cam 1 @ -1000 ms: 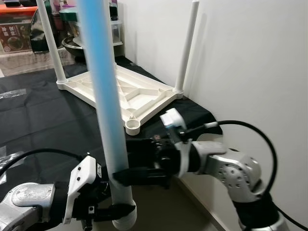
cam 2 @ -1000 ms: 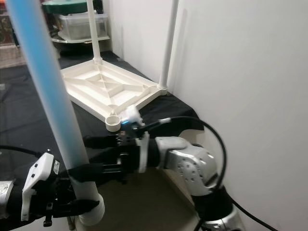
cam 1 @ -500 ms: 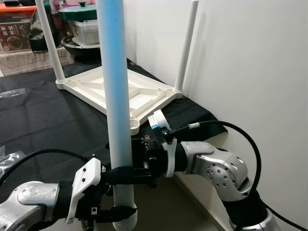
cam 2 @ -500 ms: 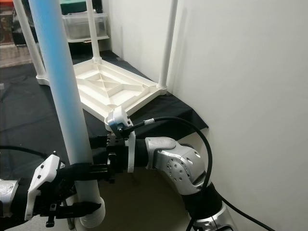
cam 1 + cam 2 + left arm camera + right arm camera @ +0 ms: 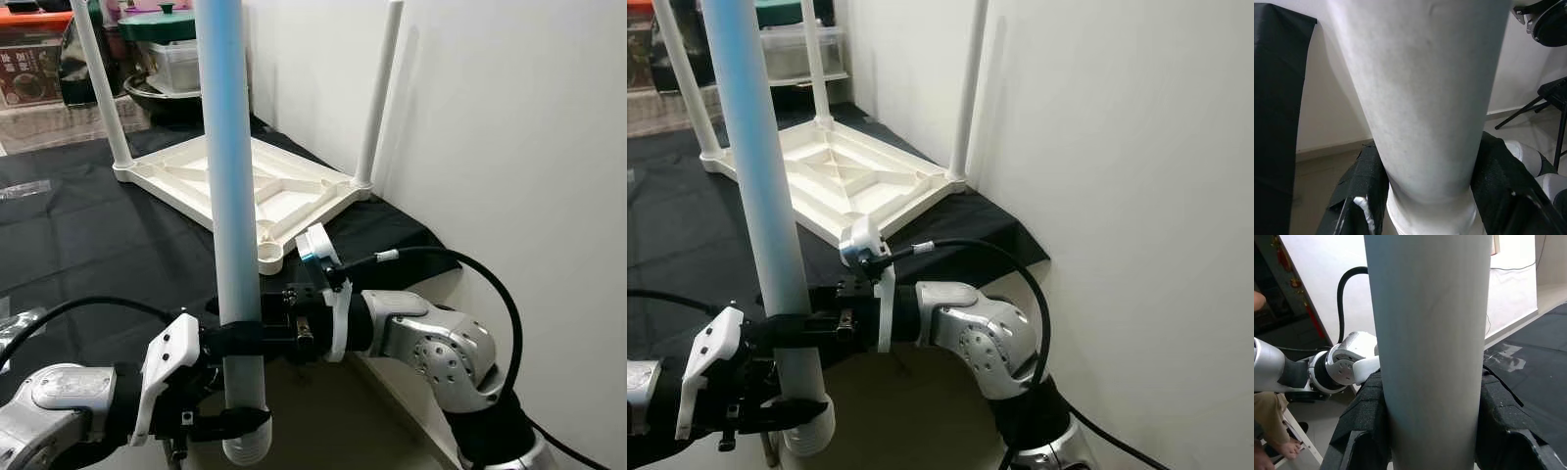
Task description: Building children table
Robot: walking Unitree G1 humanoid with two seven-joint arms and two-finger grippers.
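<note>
A long white table leg point(image 5: 232, 186) stands nearly upright close in front of me, its threaded end point(image 5: 245, 448) down. My left gripper point(image 5: 232, 423) is shut on the leg near that end. My right gripper point(image 5: 241, 338) is shut on it just above, reaching in from the right. The white tabletop point(image 5: 257, 188) lies upside down on the black-covered table beyond. Three legs stand fitted in it, one at the left point(image 5: 101, 83), one at the back and one by the wall point(image 5: 377, 93). An empty corner socket point(image 5: 269, 258) faces me.
A white wall point(image 5: 509, 147) runs close along the right. The black cloth point(image 5: 88, 235) covers the table to the left. Boxes and a lidded container point(image 5: 171, 59) sit at the back. A person's bare foot point(image 5: 1283, 449) shows on the floor.
The leg has tilted more upright and both my grippers are still on it. The camera has barely moved.
</note>
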